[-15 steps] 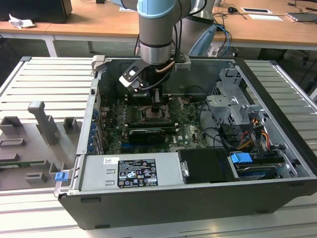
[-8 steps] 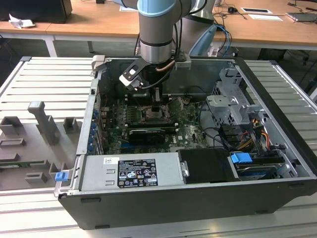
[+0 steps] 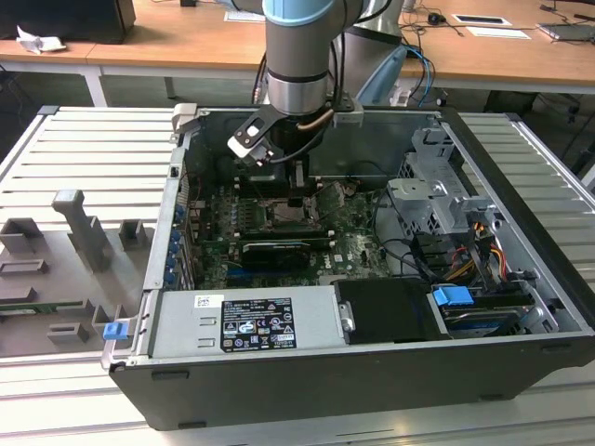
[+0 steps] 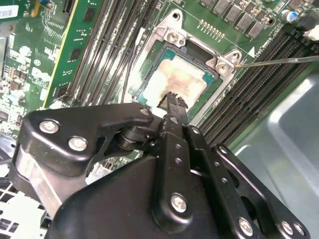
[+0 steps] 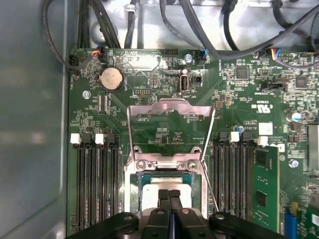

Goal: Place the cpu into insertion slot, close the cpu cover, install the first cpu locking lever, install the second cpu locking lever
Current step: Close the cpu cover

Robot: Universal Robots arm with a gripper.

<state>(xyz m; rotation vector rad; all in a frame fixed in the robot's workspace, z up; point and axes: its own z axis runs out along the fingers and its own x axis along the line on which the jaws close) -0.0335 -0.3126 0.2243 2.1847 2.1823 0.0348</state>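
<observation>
Pincer [image 5: 169, 195] stands narrow, its two black fingers side by side with barely a gap, tips at the edge of the cpu [image 4: 182, 79]. Just under the tips, that chip lies flat in the insertion slot [image 5: 197, 183], its dull metal face stained beige-brown inside a green rim. Beyond the pincer the cpu cover [image 5: 169, 107] lies swung open, a thin silver frame with a wide window. A wire locking lever [image 4: 279, 60] stands free alongside.

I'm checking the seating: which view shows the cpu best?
Second wrist view: most of the cpu shows. In the first wrist view the gripper covers part of it; in the exterior view it's too small to tell.
</observation>
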